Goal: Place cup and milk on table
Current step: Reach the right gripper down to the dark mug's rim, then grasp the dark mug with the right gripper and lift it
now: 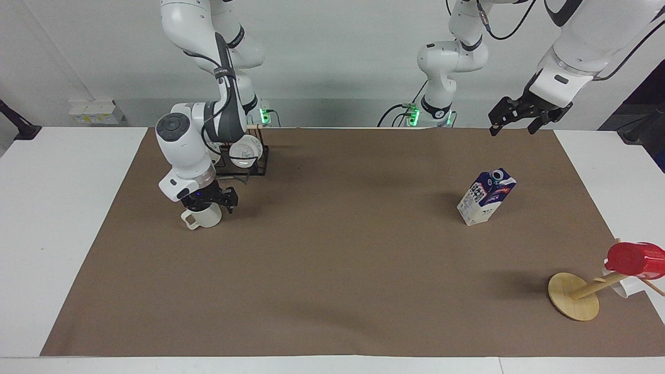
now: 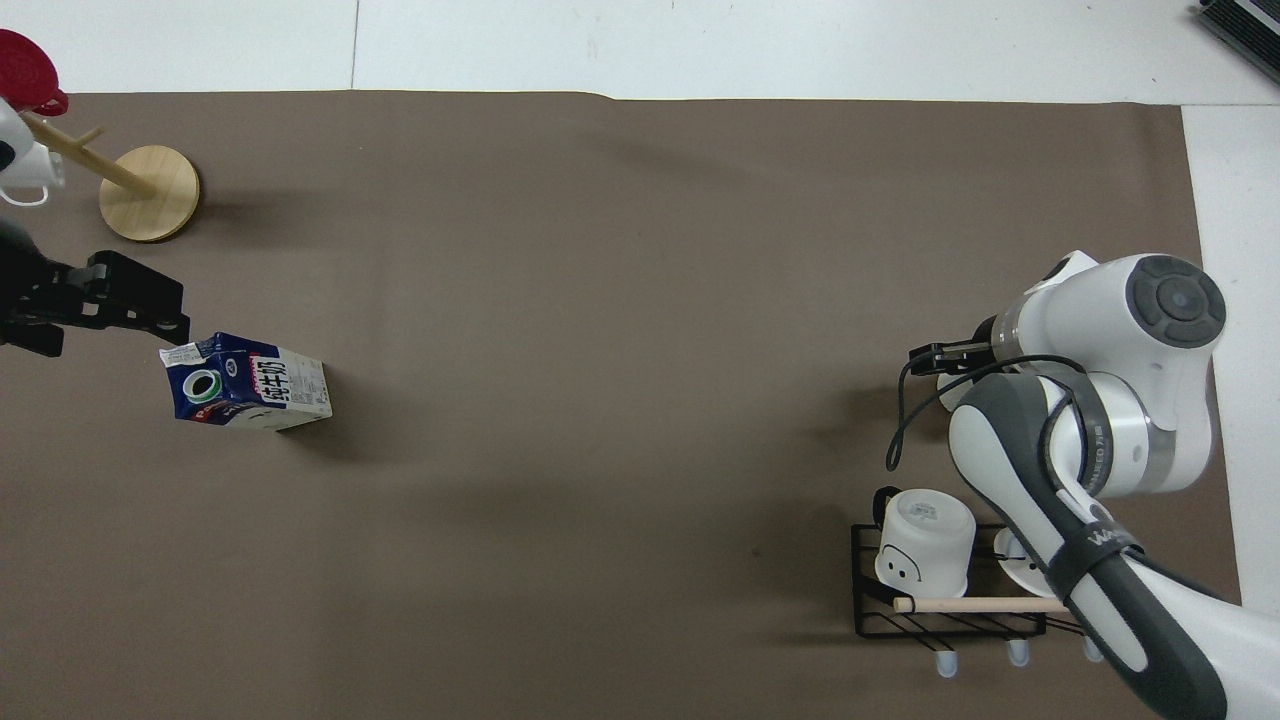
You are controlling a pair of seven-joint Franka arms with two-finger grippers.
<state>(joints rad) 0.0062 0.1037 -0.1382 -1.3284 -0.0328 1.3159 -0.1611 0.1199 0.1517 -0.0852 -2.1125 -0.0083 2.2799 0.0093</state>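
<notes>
Two arms in frame. Right gripper sits low at the rim of the cup; its fingers are not yet closed on the rim. Cup stands upright on the table, handle pointing to the robots' right, just farther from them than the black wire rack with two white mugs. Left gripper hangs in the air, fingers spread wide and holding nothing, over the brown sheet at the left arm's end. Milk stands upright on the brown sheet, apart from it.
</notes>
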